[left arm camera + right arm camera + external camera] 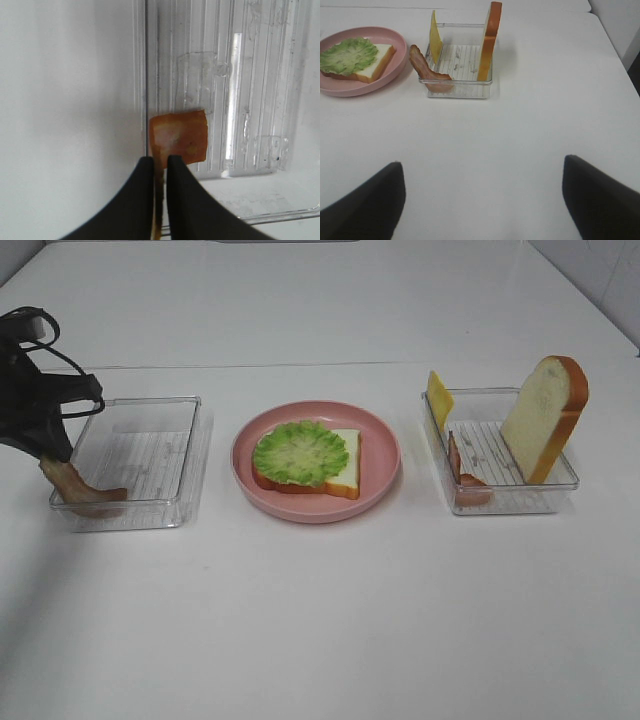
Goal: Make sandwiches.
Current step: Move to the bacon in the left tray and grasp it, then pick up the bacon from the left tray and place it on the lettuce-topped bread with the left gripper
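Left gripper [55, 455] is over by the left edge of the table, fingers pinched on one end of a bacon strip [82, 490]. The other end lies on the floor of the left tray [192, 440], tight against a wall (wrist cam shows this well). In the middle of the table sits the pink plate [382, 455] with a bread slice [345, 472] flat on it and the lettuce [300, 452] on top. Toward the right edge, the right tray [505, 506] holds the other bread slice [545, 415] standing on edge, the cheese [439, 397] leaning at its far corner and a second bacon strip [465, 480] propped against its wall. My right gripper [481, 162] hangs over bare table near the front edge, fingers wide apart, holding nothing.
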Tool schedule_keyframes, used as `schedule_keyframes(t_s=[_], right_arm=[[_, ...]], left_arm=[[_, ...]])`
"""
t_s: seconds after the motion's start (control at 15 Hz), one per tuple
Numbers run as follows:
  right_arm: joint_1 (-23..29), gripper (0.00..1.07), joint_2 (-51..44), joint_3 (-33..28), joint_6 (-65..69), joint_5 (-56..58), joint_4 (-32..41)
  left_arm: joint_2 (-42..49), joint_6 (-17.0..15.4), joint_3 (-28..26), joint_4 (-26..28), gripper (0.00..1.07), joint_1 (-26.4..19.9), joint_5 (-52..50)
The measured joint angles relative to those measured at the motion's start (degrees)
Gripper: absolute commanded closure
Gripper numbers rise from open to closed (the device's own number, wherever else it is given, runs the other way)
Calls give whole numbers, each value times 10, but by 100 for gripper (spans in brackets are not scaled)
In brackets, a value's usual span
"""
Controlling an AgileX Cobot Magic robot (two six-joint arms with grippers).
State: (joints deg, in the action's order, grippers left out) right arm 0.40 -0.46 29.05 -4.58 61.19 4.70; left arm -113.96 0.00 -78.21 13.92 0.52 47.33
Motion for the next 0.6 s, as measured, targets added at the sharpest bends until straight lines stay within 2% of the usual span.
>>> schedule_keyframes(t_s=[0.33, 0.47, 0.6], right_arm=[[0, 27, 0, 0, 0, 0, 0], [0, 27, 0, 0, 0, 0, 0], [0, 27, 0, 0, 0, 0, 0]], left_arm=[[1, 4, -1, 9, 107, 0, 1], [10, 17, -10, 30, 107, 0, 5], [32, 37, -37, 73, 107, 0, 9]])
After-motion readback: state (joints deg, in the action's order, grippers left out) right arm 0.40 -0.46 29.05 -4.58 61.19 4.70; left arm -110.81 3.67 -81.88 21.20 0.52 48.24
